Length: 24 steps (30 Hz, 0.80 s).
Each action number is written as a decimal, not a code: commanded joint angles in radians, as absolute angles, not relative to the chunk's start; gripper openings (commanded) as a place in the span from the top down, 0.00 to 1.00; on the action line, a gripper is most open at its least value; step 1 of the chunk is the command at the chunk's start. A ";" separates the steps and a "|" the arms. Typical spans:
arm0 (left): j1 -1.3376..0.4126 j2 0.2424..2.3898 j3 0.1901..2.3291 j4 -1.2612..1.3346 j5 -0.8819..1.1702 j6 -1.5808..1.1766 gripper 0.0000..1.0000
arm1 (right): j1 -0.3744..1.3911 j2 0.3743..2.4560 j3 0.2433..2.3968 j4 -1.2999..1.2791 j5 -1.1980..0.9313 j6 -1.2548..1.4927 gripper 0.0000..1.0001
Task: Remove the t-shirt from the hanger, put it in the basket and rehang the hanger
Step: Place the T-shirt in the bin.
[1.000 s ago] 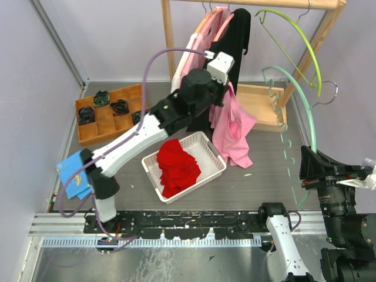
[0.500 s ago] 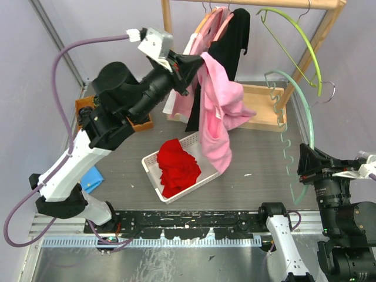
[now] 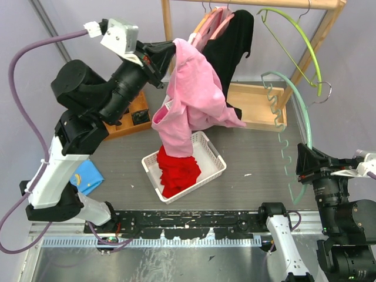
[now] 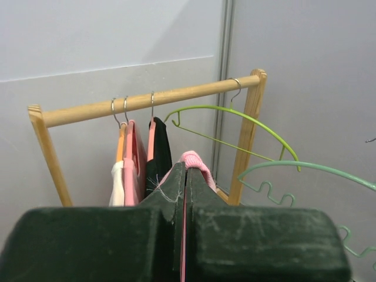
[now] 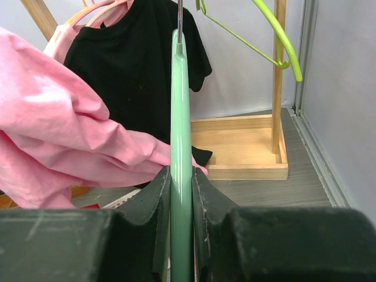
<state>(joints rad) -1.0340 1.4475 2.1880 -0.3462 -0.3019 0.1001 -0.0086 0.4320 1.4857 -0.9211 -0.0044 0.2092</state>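
Pink t-shirt (image 3: 197,94) hangs bunched in the middle of the overhead frame. Its top edge is high toward the upper left, and its lower end drops in front of the red cloth (image 3: 176,173) in the white basket (image 3: 216,157). At the upper left the left gripper (image 3: 167,56) is raised high, its fingers pressed together on a fold of the pink fabric; the left wrist view shows only a thin pink line between them. I think it holds the shirt so high so that the fabric is clear of the hanger and can go down into the basket below. Behind, on the wooden rail (image 4: 147,101), a black shirt (image 3: 234,44) and other garments hang on their own hangers. To the right the teal hanger (image 3: 296,100) looks bare, so the shirt seems already off it. At the lower right the right gripper (image 5: 181,176) is clamped on the lower part of this hanger and holds it upright, probably to steady it against the pull.
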 commanded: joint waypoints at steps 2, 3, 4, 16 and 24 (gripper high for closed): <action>-1.031 1.394 2.263 -0.294 -0.316 0.136 1.00 | -0.011 0.449 1.481 -0.811 -0.015 0.220 0.99; -1.031 1.388 2.264 -0.286 -0.315 0.137 1.00 | -0.011 0.448 1.478 -0.809 -0.017 0.219 0.99; -1.031 1.381 2.261 -0.277 -0.312 0.137 1.00 | -0.011 0.448 1.475 -0.808 -0.017 0.221 0.99; -1.031 1.288 2.144 -0.133 -0.320 0.149 1.00 | -0.011 0.439 1.460 -0.802 -0.023 0.224 0.99; -1.031 1.287 2.136 -0.155 -0.317 0.141 1.00 | -0.011 0.436 1.457 -0.802 -0.025 0.228 0.99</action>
<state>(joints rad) -1.0340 1.2930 2.1456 -0.2054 -0.3138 0.1364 -0.0086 0.4320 1.4525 -0.9115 -0.0170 0.2138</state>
